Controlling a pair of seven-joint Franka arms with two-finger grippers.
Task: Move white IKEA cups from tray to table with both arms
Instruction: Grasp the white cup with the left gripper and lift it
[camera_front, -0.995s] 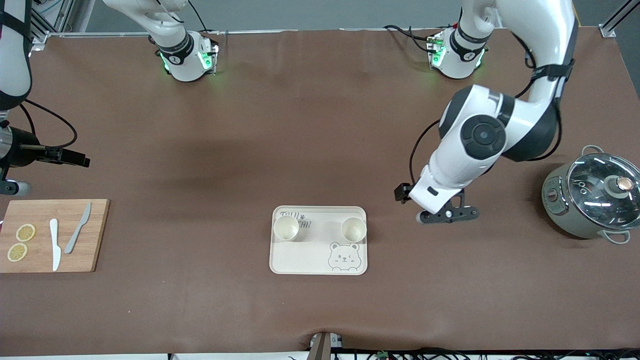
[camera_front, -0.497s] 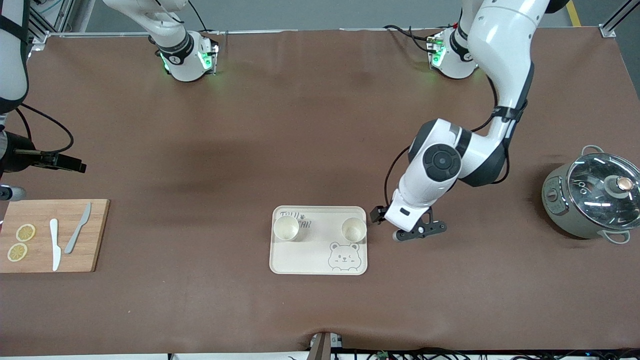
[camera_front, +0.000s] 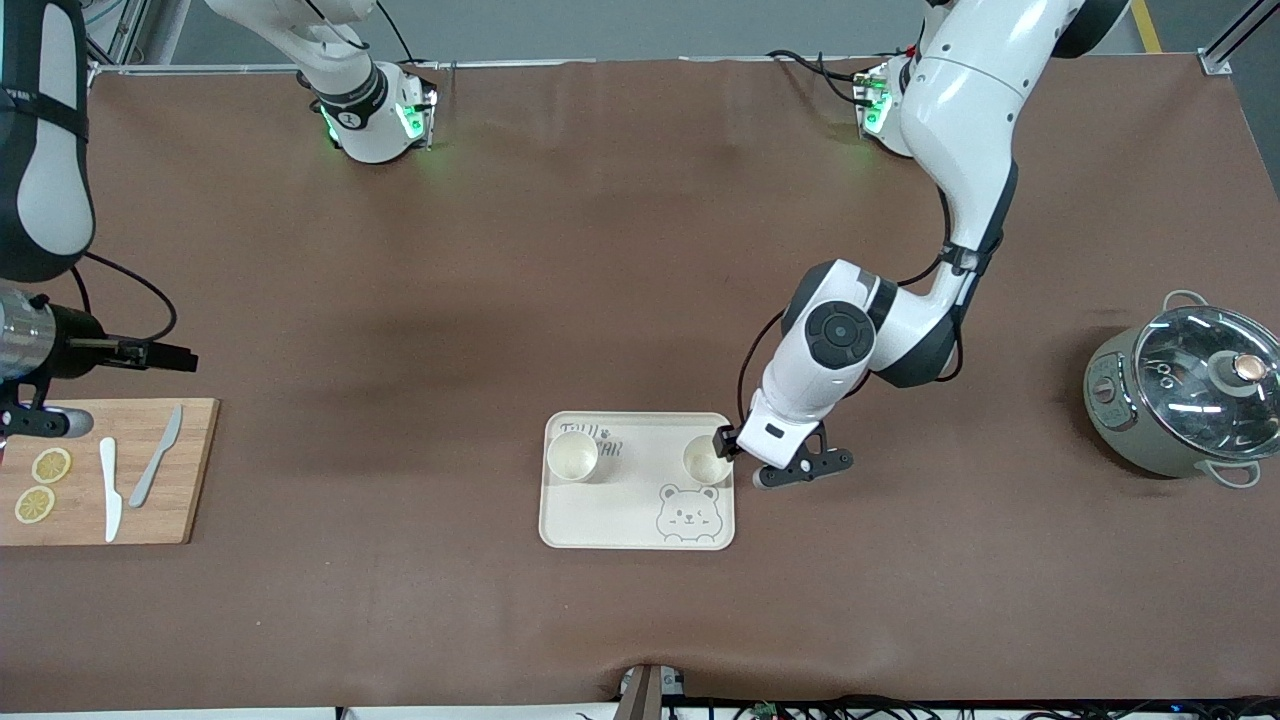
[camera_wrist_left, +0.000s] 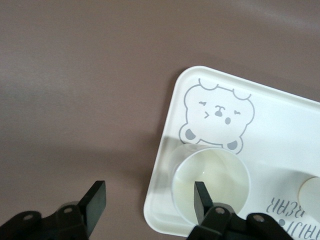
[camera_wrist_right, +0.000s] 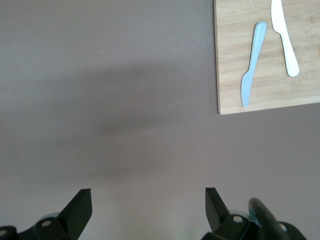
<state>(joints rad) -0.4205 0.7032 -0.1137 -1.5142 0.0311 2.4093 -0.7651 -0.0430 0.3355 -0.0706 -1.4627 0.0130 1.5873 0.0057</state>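
Two white IKEA cups stand upright, mouths up, on one bear-printed tray (camera_front: 638, 520): one cup (camera_front: 572, 457), another cup (camera_front: 704, 458). Right pincer (camera_wrist_right: 145, 210) spread beside the cutting board (camera_front: 190, 470); left pincer (camera_wrist_left: 150, 200) spread, straddling the second cup's rim.

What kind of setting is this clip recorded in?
Most likely a robotics lab bench staged as a kitchen: two arms bolted along a brown-covered table, with a bear-printed tray, a wooden cutting board with knives and lemon slices, and a lidded pot.
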